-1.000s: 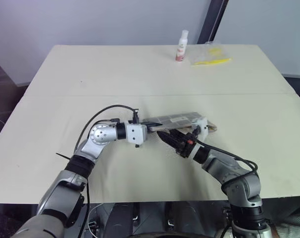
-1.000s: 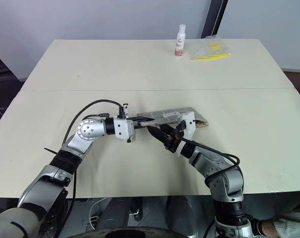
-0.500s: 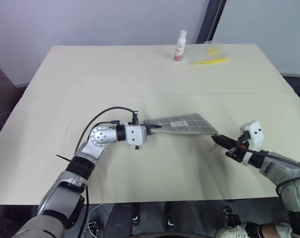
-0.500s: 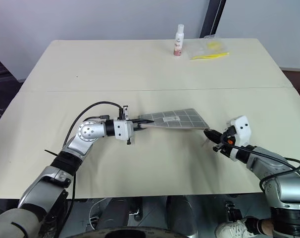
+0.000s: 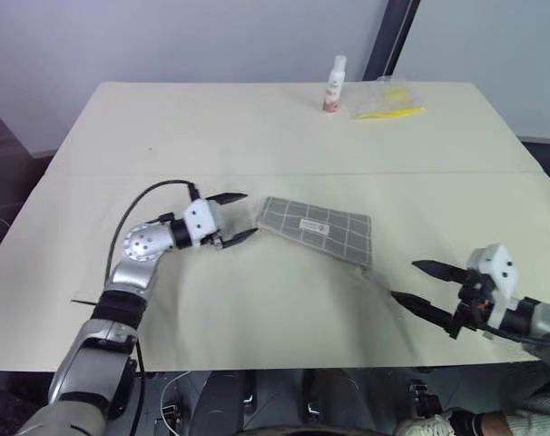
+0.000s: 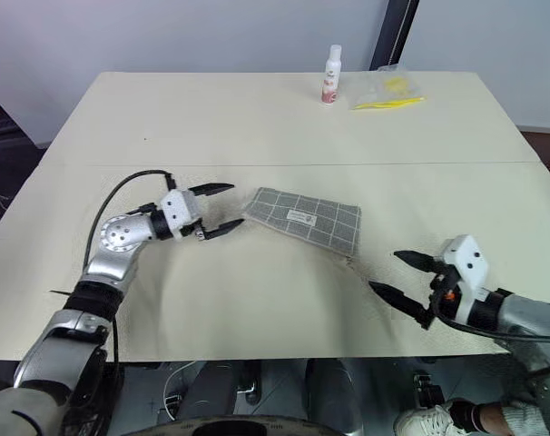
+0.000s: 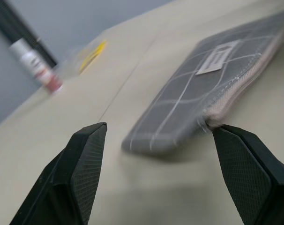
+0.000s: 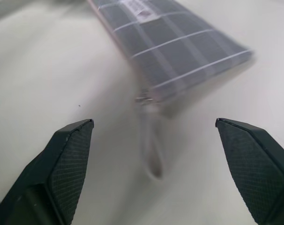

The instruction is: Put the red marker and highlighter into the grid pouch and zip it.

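Both pincers, left (image 5: 240,216) and right (image 5: 418,284), have let go and backed away spread wide, leaving the flat grey grid-lined fabric pouch (image 5: 317,229) lying zipped-looking on the cream counter (image 5: 257,127).

Bare table (image 5: 257,136) around the grid pouch (image 5: 317,227); bottle (image 5: 333,84) far back.

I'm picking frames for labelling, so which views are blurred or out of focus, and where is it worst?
Left wrist view: the grey fabric pouch with white grid lines is soft, the white bottle with the red label behind it more so. Right wrist view: the pouch's near corner and zipper pull are smeared. Head views: sharp, with evenly soft shadows on the beige table.
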You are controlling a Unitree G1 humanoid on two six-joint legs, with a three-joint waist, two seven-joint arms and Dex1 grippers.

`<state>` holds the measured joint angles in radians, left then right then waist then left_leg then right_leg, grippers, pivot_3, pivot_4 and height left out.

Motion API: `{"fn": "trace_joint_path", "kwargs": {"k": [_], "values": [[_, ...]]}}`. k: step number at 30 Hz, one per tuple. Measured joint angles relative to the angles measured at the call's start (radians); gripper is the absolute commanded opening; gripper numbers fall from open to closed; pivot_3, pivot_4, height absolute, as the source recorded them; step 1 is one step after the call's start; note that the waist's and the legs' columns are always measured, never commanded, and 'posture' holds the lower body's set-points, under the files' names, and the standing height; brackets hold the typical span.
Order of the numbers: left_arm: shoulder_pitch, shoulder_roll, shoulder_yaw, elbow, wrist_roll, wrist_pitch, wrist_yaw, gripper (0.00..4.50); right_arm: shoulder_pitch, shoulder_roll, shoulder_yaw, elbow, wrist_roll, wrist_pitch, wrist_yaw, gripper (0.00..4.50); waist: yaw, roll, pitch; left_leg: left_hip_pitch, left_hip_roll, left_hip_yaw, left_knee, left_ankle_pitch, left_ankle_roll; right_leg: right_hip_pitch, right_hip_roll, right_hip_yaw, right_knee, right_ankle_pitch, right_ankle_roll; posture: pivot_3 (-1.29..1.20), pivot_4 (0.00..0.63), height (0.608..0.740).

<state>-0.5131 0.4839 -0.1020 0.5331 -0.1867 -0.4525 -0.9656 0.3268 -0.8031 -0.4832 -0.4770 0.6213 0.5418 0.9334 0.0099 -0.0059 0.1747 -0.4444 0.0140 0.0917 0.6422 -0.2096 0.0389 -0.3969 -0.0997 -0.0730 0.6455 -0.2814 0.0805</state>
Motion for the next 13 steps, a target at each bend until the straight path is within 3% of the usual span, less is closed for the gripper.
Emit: {"fn": "trace_joint_path", "kwargs": {"k": [3, 13], "values": [[0.062, 0.048, 0.057, -0.026, -0.043, 0.107, 0.003, 3.86, 0.041, 0.001, -0.039, 0.001, -0.002, -0.025, 0.019, 4.47, 0.0, 0.0, 0.0, 0.0, 0.0, 0.0, 0.0, 0.0, 0.0, -0.001, 0.0, 0.0, 0.0, 0.0, 0.0, 0.0, 0.15, 0.74], [0.147, 0.098, 0.144, -0.067, -0.045, 0.141, 0.037, 3.86, 0.091, 0.039, -0.03, 0.028, -0.062, -0.116, 0.028, 4.47, 0.001, 0.001, 0.0, 0.001, 0.0, 0.006, -0.01, 0.0, 0.0, -0.004, -0.003, -0.001, -0.016, 0.009, -0.002, 0.0, 0.15, 0.74]]}}
